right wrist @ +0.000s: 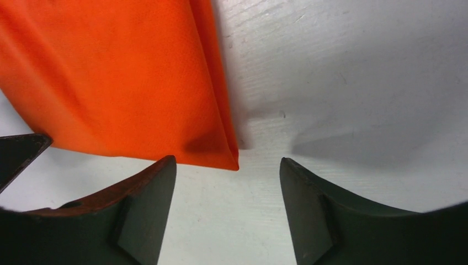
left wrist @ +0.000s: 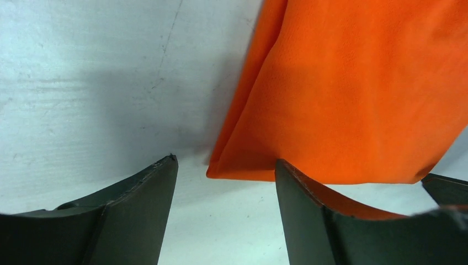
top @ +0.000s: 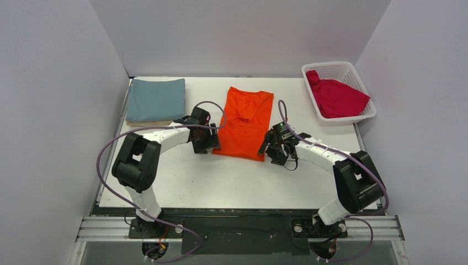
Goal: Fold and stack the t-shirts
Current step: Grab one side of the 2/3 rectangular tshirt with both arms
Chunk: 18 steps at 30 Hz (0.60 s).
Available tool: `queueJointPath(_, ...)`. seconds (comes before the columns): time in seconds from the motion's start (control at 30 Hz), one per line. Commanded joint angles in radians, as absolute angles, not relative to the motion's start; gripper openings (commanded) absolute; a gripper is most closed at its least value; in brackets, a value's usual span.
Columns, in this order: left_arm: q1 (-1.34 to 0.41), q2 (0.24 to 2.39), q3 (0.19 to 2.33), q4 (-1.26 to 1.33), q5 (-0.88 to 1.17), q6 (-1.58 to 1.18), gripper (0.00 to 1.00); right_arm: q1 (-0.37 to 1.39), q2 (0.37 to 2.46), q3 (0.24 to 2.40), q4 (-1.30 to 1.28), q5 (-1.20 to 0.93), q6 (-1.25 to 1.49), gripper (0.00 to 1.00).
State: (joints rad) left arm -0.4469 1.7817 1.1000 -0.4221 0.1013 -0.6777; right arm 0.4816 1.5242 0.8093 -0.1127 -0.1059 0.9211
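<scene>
An orange t-shirt [top: 244, 122] lies flat mid-table, folded into a long strip with a sleeve tucked on top. My left gripper [top: 206, 144] stands open at its near left corner [left wrist: 221, 168], and that corner lies just beyond the gap between the fingertips. My right gripper [top: 274, 153] stands open at the near right corner [right wrist: 229, 160], likewise just short of the cloth. Nothing is held. A folded teal-blue t-shirt [top: 156, 99] rests at the back left on a beige one [top: 149, 122], of which only an edge shows. A crimson t-shirt [top: 336, 98] lies crumpled in the basket.
The white lattice basket [top: 335, 68] stands at the back right, by the right wall. White walls close in the table on three sides. Purple cables loop off both arms above the table.
</scene>
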Motion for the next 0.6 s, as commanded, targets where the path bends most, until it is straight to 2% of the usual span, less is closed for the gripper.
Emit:
queueJointPath(0.0,-0.442,1.814,1.110,-0.392,0.107,-0.688,0.73,0.489,1.543,0.784,-0.091,-0.065,0.952,0.57)
queueJointPath(0.1,-0.442,1.834,1.092,-0.374,0.116,-0.698,0.67,0.493,1.553,0.770,-0.078,-0.074,0.959,0.52)
queueJointPath(0.2,-0.443,1.853,1.087,-0.359,0.132,-0.703,0.51,0.499,1.562,0.762,-0.066,-0.077,0.962,0.43)
queueJointPath(0.37,-0.455,1.862,1.071,-0.340,0.158,-0.709,0.29,0.506,1.577,0.756,-0.049,-0.078,0.967,0.38)
queueJointPath(0.43,-0.459,1.865,1.070,-0.341,0.158,-0.706,0.16,0.508,1.586,0.754,-0.039,-0.084,0.973,0.32)
queueJointPath(0.47,-0.460,1.866,1.071,-0.348,0.157,-0.704,0.05,0.508,1.590,0.751,-0.028,-0.087,0.975,0.28)
queueJointPath(0.5,-0.460,1.869,1.073,-0.351,0.153,-0.705,0.02,0.510,1.593,0.750,-0.023,-0.095,0.980,0.27)
queueJointPath(0.57,-0.460,1.870,1.073,-0.359,0.148,-0.708,0.00,0.514,1.596,0.748,-0.011,-0.102,0.985,0.21)
